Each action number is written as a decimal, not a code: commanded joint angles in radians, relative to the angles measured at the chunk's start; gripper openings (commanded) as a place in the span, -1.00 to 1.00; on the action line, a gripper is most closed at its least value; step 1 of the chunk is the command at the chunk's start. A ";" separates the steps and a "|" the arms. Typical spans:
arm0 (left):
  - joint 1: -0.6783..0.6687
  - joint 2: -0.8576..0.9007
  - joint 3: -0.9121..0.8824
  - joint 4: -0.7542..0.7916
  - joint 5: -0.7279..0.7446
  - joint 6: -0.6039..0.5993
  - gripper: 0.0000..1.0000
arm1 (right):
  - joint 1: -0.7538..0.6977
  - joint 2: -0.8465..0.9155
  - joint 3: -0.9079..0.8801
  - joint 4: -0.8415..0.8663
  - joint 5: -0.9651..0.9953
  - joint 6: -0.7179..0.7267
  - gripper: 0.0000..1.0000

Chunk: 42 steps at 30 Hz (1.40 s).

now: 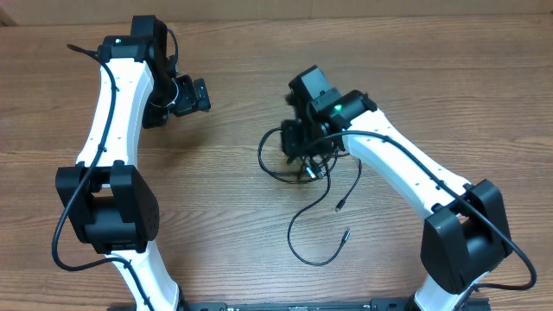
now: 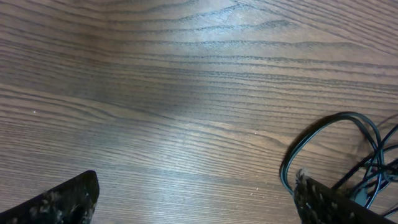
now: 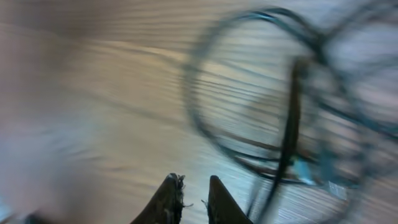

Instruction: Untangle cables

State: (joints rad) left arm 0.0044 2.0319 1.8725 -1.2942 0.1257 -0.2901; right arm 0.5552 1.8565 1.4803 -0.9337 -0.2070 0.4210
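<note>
We see the cables (image 1: 311, 166) lying tangled on the wooden table (image 1: 216, 199), a brown board with dark grain running across it. The knot of thin black cords sits a little right of the middle, directly under the right gripper (image 1: 298, 147). One loop bulges out to the left of the knot. A long strand trails toward the near edge and curls back on itself. Two small plug ends (image 1: 340, 206) lie apart from each other just below the knot.

In the right wrist view the picture is blurred. There the right gripper (image 3: 193, 186) has its fingers nearly pressed together, with only a slim gap that looks bare. Loops of the cables (image 3: 292, 112) lie just ahead and to the right of the tips, on the table (image 3: 93, 93).

The left gripper (image 1: 203, 95) hangs over bare wood at the far left, well apart from the knot. In its own view the left gripper (image 2: 196, 186) is spread wide, with one finger in each lower corner. The cables (image 2: 323, 124) curl beside the right-hand one on the table (image 2: 186, 74).

Beyond the far edge of the table a pale strip (image 1: 346, 7) runs across the overhead view.
</note>
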 commanded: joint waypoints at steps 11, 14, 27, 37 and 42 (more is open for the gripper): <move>0.002 -0.008 -0.005 0.001 -0.010 -0.013 0.99 | -0.187 0.005 -0.188 -0.045 0.422 0.134 -0.76; 0.002 -0.008 -0.005 0.001 -0.010 -0.013 0.99 | -0.245 0.005 -0.211 -0.058 0.478 0.134 -0.76; 0.002 -0.008 -0.005 0.001 -0.010 -0.013 0.99 | -0.488 0.005 0.040 -0.420 0.462 0.207 -0.92; 0.002 -0.008 -0.005 0.001 -0.010 -0.013 0.99 | -0.421 0.005 0.153 -0.426 -0.164 -0.150 -0.71; -0.005 -0.008 -0.005 0.001 -0.010 -0.013 0.99 | -0.322 0.005 0.153 -0.410 -0.164 -0.150 -0.55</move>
State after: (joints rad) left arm 0.0040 2.0319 1.8721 -1.2938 0.1257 -0.2897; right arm 0.1764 1.8698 1.6299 -1.3544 -0.2932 0.3088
